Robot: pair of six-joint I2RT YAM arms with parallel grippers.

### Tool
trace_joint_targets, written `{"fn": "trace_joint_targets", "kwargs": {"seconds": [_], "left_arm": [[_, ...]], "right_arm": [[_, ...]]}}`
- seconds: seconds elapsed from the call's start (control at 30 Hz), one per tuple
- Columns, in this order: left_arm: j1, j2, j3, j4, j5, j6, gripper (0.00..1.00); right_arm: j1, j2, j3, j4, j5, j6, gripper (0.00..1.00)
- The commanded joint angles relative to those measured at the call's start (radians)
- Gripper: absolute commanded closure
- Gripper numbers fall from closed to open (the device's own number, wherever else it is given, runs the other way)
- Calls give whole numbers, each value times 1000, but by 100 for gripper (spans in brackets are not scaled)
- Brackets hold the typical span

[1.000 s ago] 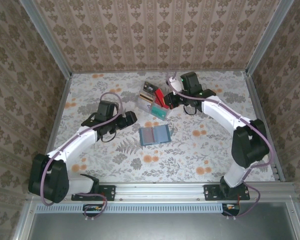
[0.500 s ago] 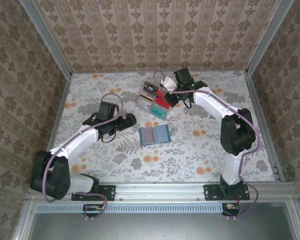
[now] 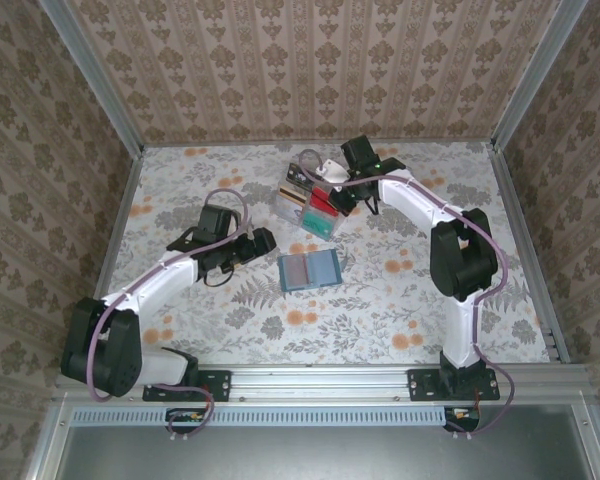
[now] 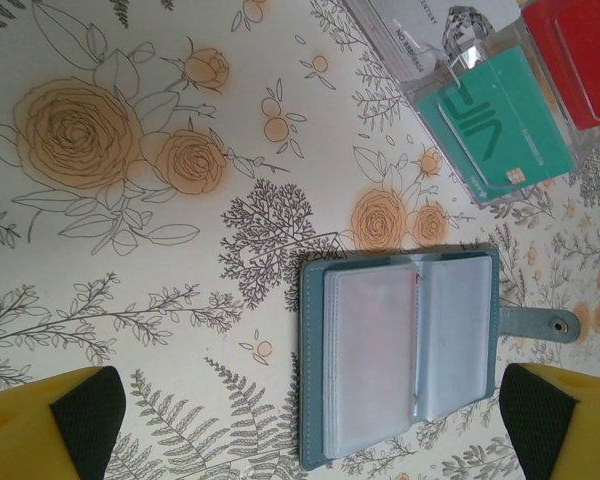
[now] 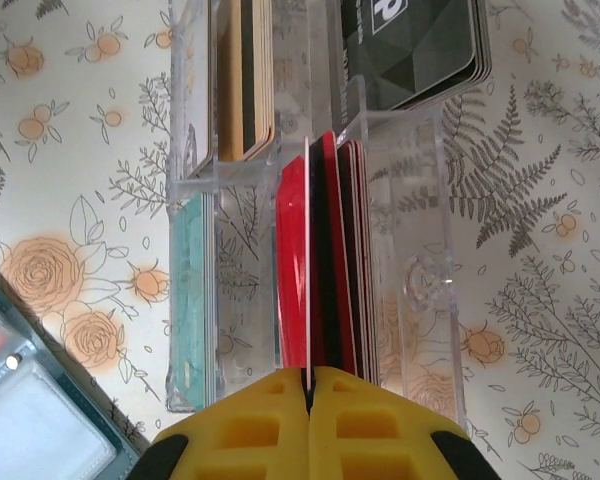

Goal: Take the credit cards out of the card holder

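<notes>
Right wrist view: right gripper [image 5: 307, 385] is pressed together, pinching a red card [image 5: 292, 260] by its short edge. The card stands on edge among other red ones in the clear tray [image 5: 420, 290]. Such cards look light, thin, stiff and slick, so an edge pinch suits, though one could slip if tilted. The card holder [image 4: 410, 360] lies open on the surface [image 4: 130, 280] near the tray, sleeves apparently empty. Left gripper [image 3: 262, 241] is spread wide beside it, holding nothing.
</notes>
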Motion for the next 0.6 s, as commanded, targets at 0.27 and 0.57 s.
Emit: {"fn": "trace_joint_targets", "kwargs": {"seconds": [0.27,0.57], "left_arm": [[2,26,-12,30,49,-4,0],[1,34,-1,28,55,4,0]], "right_arm": [[-1,22,51,-60,31,-40,98],[5,48,84,-78,50,-31,90]]}}
